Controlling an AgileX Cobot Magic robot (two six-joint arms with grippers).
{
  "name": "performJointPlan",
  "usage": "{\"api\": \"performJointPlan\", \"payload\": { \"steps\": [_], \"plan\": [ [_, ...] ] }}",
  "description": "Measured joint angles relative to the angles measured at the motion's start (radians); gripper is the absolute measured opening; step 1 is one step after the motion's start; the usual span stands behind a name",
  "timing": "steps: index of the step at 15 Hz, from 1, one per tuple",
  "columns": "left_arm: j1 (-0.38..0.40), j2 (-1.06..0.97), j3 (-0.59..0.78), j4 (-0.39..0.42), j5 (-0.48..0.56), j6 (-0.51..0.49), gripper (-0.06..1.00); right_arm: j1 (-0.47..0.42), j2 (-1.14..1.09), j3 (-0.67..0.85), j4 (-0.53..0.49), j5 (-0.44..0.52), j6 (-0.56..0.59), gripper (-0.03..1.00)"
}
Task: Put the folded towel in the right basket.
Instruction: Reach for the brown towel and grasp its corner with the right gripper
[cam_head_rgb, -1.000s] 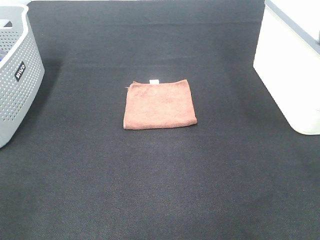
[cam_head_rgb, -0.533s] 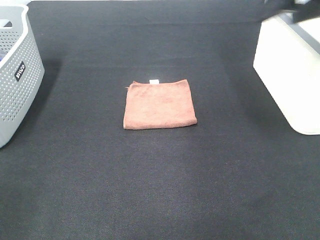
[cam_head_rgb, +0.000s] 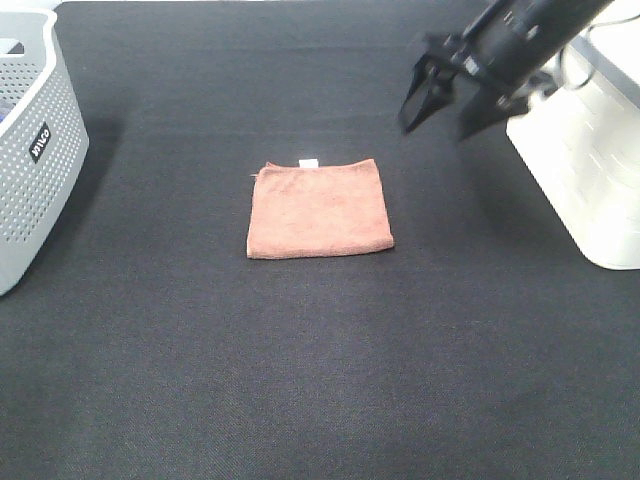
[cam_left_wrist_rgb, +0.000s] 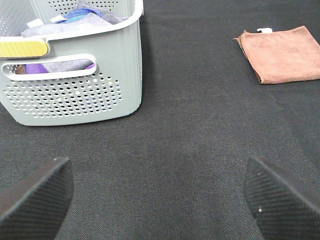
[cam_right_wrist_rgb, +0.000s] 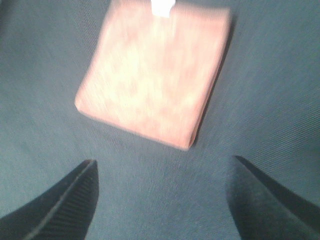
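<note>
The folded towel (cam_head_rgb: 319, 208) is a flat rust-brown square with a small white tag on its far edge, lying in the middle of the black mat. It also shows in the left wrist view (cam_left_wrist_rgb: 283, 60) and, blurred, in the right wrist view (cam_right_wrist_rgb: 155, 70). The right basket (cam_head_rgb: 590, 150) is a cream bin at the right edge. My right gripper (cam_head_rgb: 447, 115) is open and empty, above the mat between the towel and the right basket, to the towel's far right. My left gripper (cam_left_wrist_rgb: 160, 200) is open and empty; it does not show in the exterior view.
A grey perforated basket (cam_head_rgb: 30, 150) with a dark label stands at the left edge and holds several cloths (cam_left_wrist_rgb: 75, 20). The black mat (cam_head_rgb: 320, 360) covers the whole table.
My right arm has come into the exterior view from the upper right and reached down and left towards the towel. The towel and both baskets have not moved.
</note>
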Motion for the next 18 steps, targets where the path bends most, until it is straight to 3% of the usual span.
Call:
{"api": "performJointPlan", "payload": {
  "steps": [8,16,18],
  "plan": [
    [0.000,0.000,0.000,0.000,0.000,0.000,0.88,0.000,0.391,-0.305,0.058,0.051,0.051,0.68],
    [0.000,0.000,0.000,0.000,0.000,0.000,0.88,0.000,0.523,-0.351,0.158,0.049,-0.028,0.68],
    [0.000,0.000,0.000,0.000,0.000,0.000,0.88,0.000,0.526,-0.352,0.186,0.042,-0.055,0.62]
  ]
}}
